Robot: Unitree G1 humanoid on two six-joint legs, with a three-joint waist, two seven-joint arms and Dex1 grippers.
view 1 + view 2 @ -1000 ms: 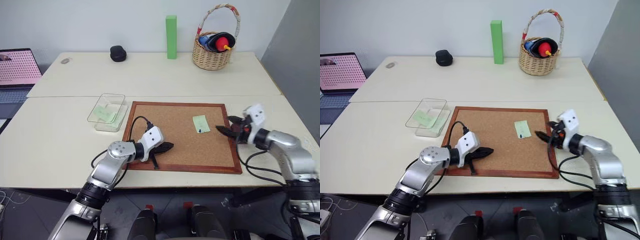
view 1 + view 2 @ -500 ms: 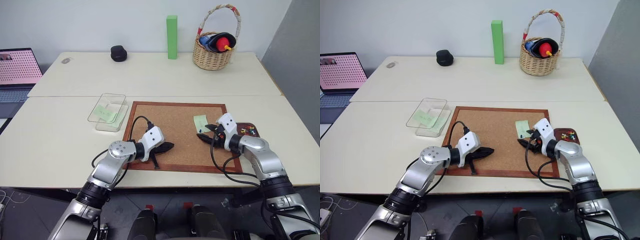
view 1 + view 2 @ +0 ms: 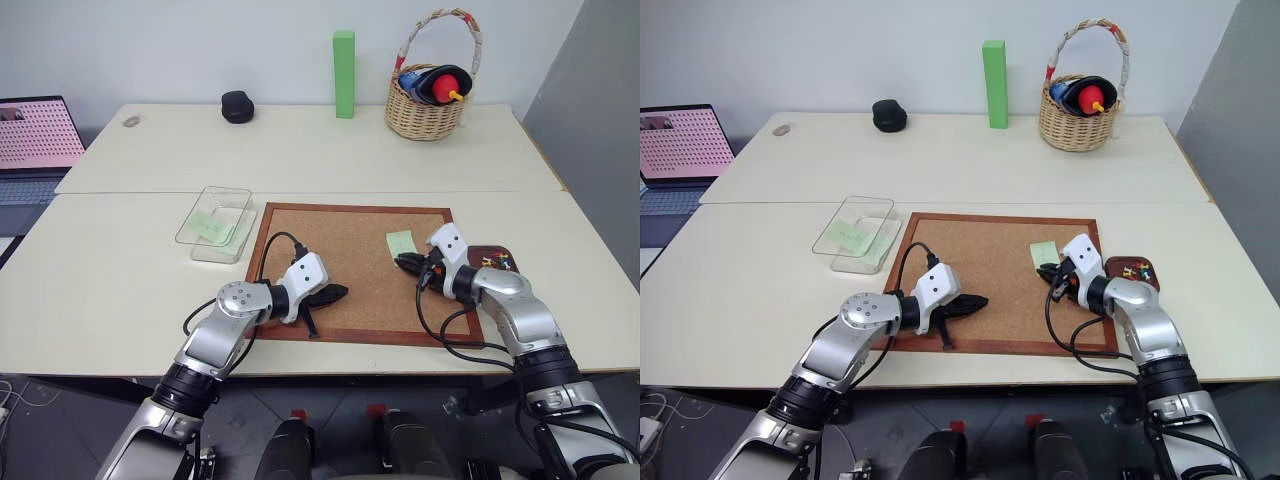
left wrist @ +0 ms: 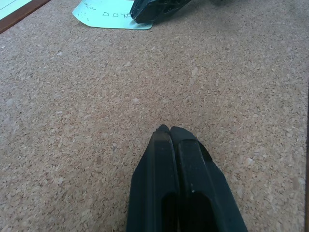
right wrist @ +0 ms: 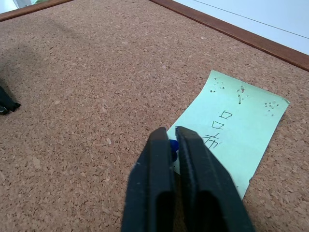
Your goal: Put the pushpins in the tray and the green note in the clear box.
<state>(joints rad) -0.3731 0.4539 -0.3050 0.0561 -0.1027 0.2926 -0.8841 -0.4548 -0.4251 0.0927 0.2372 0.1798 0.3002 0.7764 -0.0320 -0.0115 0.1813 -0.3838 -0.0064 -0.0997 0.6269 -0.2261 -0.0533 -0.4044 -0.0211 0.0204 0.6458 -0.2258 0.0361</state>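
Several pins [image 3: 1134,269] in tray [image 3: 1120,262]; one blue pin [image 5: 172,145], pinched by right gripper [image 5: 168,130], fixing note [image 5: 231,125] to board [image 3: 340,250]; left gripper [image 3: 338,292] clenched empty.

Bare cork board [image 3: 345,250] between the two grippers, left gripper [image 3: 338,293] and right gripper [image 3: 404,262] well apart, clear box [image 3: 216,224] just beyond the board's left edge.
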